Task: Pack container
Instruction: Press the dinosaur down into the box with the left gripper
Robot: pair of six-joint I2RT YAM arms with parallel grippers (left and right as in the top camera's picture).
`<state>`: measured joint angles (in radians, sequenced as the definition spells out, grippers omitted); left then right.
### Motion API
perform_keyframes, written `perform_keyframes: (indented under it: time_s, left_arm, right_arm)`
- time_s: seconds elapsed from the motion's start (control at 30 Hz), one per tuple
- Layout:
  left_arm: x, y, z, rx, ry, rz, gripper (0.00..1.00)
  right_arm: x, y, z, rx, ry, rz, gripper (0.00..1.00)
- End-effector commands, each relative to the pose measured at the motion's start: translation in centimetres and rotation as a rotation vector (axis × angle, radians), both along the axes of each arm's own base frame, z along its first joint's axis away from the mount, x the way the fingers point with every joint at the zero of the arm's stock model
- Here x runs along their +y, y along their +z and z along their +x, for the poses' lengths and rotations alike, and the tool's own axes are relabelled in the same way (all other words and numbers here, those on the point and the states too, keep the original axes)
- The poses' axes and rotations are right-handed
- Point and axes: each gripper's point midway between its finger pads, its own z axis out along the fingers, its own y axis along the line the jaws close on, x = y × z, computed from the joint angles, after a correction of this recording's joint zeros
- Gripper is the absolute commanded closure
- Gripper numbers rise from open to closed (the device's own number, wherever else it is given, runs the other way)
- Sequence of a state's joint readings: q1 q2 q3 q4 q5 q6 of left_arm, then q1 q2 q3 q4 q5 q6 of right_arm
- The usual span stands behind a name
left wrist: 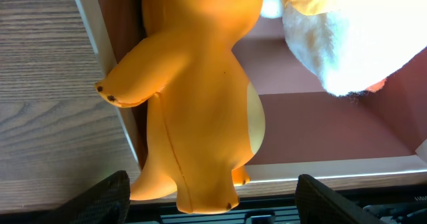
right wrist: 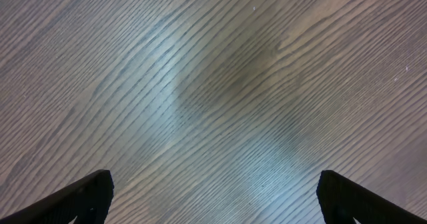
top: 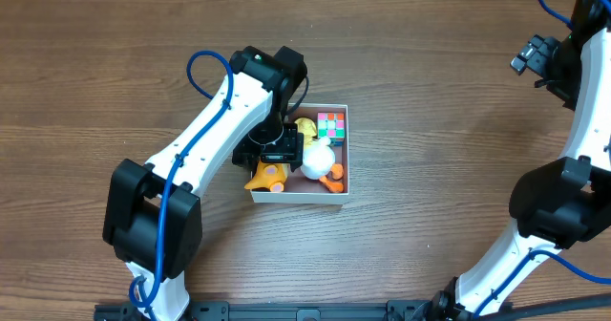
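The container [top: 305, 196] is a shallow white-walled box with a pink-brown inside [left wrist: 313, 124], at the table's middle. It holds a white plush toy [top: 318, 159], a coloured puzzle cube [top: 331, 126] and a yellow toy [top: 305, 127]. An orange toy figure [top: 266, 177] lies at its front-left corner, one limb over the left wall. My left gripper [top: 280, 154] hangs over that corner. In the left wrist view its fingers [left wrist: 210, 207] stand wide apart on either side of the orange figure [left wrist: 200, 97], not touching it. My right gripper [top: 535, 58] is open and empty over bare table [right wrist: 213, 197].
The wooden table surrounds the box on all sides. The left arm reaches in from the front left; the right arm stands along the right edge. The white plush [left wrist: 347, 37] sits just beside the orange figure inside the box.
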<state>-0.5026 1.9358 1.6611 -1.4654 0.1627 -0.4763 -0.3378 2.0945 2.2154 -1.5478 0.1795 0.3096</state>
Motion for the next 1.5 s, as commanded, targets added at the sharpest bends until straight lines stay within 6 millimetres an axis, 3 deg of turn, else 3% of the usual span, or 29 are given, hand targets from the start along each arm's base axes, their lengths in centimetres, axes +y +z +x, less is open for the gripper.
perform_keyframes:
  time_s: [0.0, 0.27, 0.5, 1.47]
  left_arm:
    - [-0.2, -0.9, -0.1, 0.014, -0.01, 0.019, 0.21]
    - [-0.2, -1.0, -0.1, 0.012, -0.01, 0.018, 0.21]
    - [0.4, -2.3, -1.2, 0.056, -0.011, 0.038, 0.21]
    - [-0.7, -1.5, 1.0, -0.034, -0.036, -0.013, 0.25]
  right_arm:
    - [0.1, 0.7, 0.0, -0.017, 0.006, -0.006, 0.0]
    - [0.1, 0.7, 0.0, -0.017, 0.006, -0.006, 0.0]
    - [0.1, 0.7, 0.0, -0.017, 0.006, -0.006, 0.0]
    - [0.1, 0.7, 0.0, -0.017, 0.006, -0.006, 0.0]
